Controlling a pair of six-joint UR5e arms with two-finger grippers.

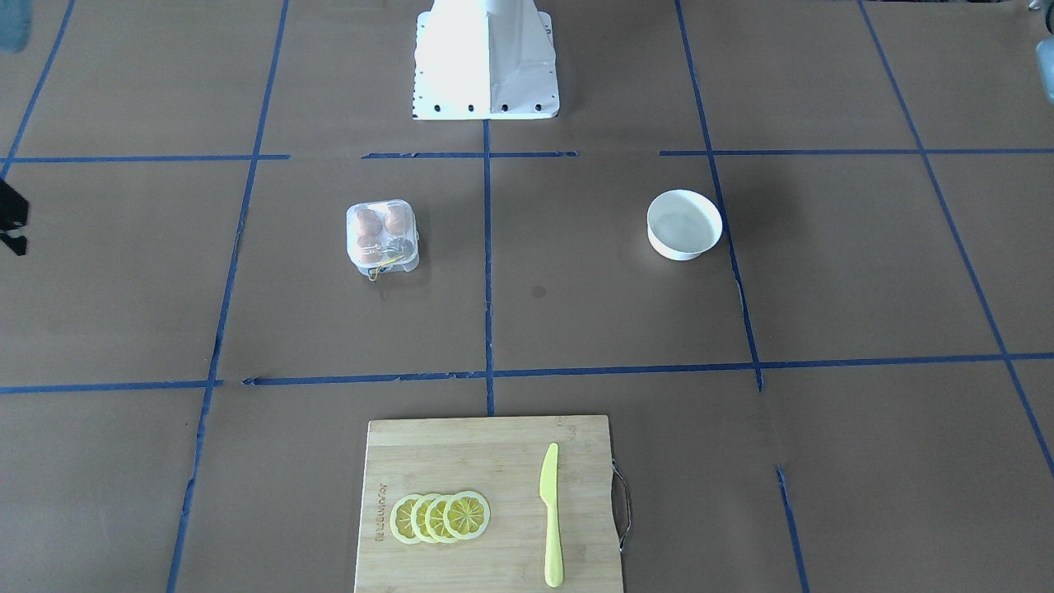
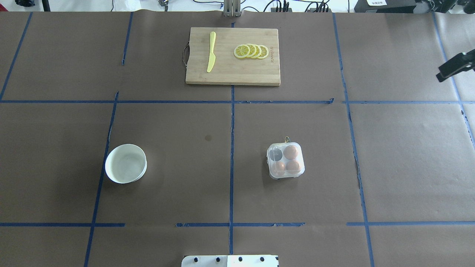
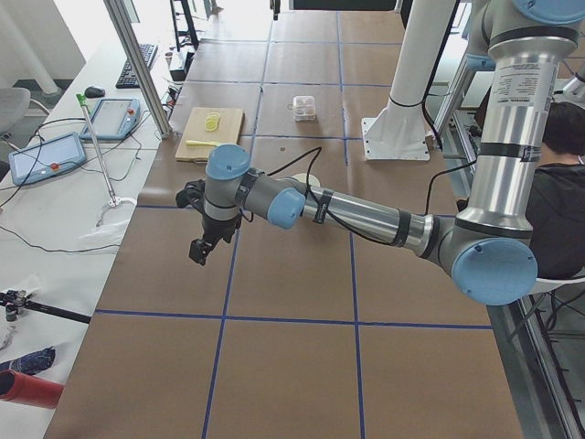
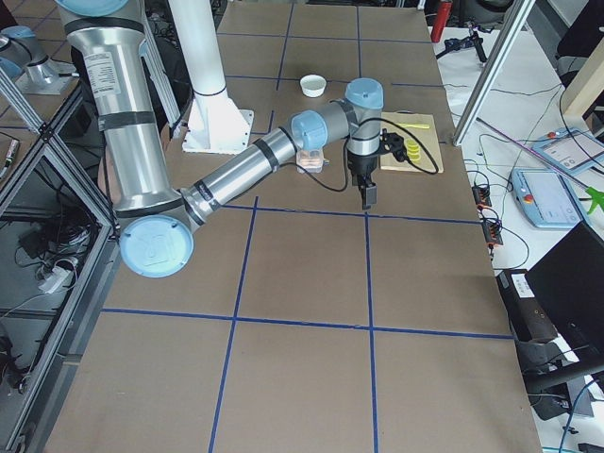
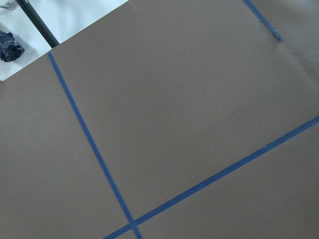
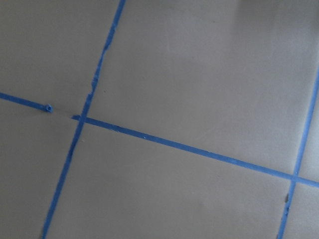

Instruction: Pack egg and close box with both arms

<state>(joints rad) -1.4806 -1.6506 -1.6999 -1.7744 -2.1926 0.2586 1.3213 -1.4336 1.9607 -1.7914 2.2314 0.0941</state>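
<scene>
The box (image 2: 285, 160) is a small clear carton standing right of the table's middle, its lid down as far as I can tell. It also shows in the front-facing view (image 1: 383, 237). Three orange-brown eggs lie in it, one egg (image 2: 290, 151) at the far right cell. One cell (image 2: 275, 155) looks dark and empty. My right gripper (image 2: 454, 66) is a black shape at the table's right edge, far from the box; I cannot tell its jaws. My left gripper (image 3: 196, 251) hangs over bare table far to the left, seen only from the side.
A white bowl (image 2: 126, 164) stands on the left half. A wooden cutting board (image 2: 233, 74) at the far edge holds a yellow knife (image 2: 211, 55) and lemon slices (image 2: 252, 51). The white pedestal (image 1: 486, 74) stands at the near edge.
</scene>
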